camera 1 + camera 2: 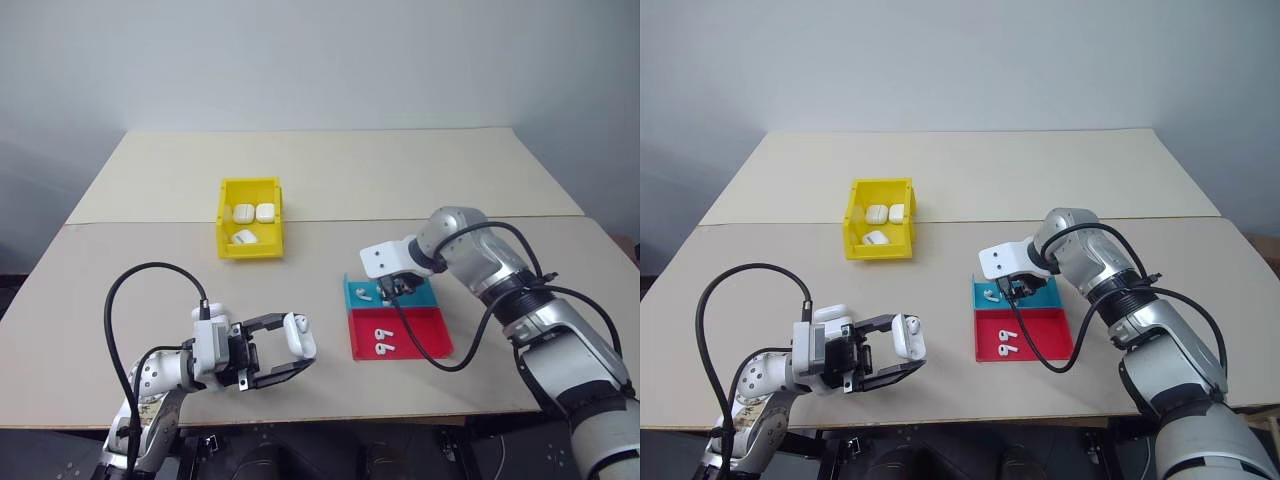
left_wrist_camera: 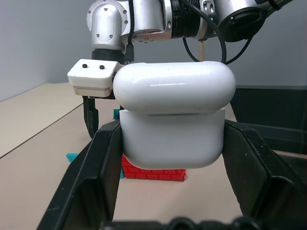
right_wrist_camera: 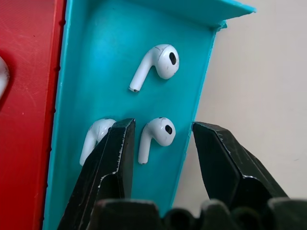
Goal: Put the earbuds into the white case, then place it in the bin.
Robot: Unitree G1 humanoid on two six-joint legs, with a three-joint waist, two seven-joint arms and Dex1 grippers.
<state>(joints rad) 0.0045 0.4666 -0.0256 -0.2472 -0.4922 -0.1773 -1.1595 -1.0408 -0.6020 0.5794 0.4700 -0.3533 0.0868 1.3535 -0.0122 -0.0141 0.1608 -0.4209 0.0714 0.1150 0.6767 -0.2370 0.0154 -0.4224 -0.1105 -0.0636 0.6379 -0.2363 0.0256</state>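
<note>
We see no readable writing; our left gripper (image 1: 297,352) clasps the white case (image 1: 299,335), our right gripper (image 3: 163,139), fingers parted, straddles an earbud (image 3: 156,136) in the cyan tray (image 3: 91,67).

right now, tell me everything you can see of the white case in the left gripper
The white case is glossy white plastic, a rounded rectangle with a domed lid that stands open, tipped back toward the gripper. It stands upright between the left gripper's two black fingers, which press on its lower body from both sides, holding it clear above the beige table.
</note>
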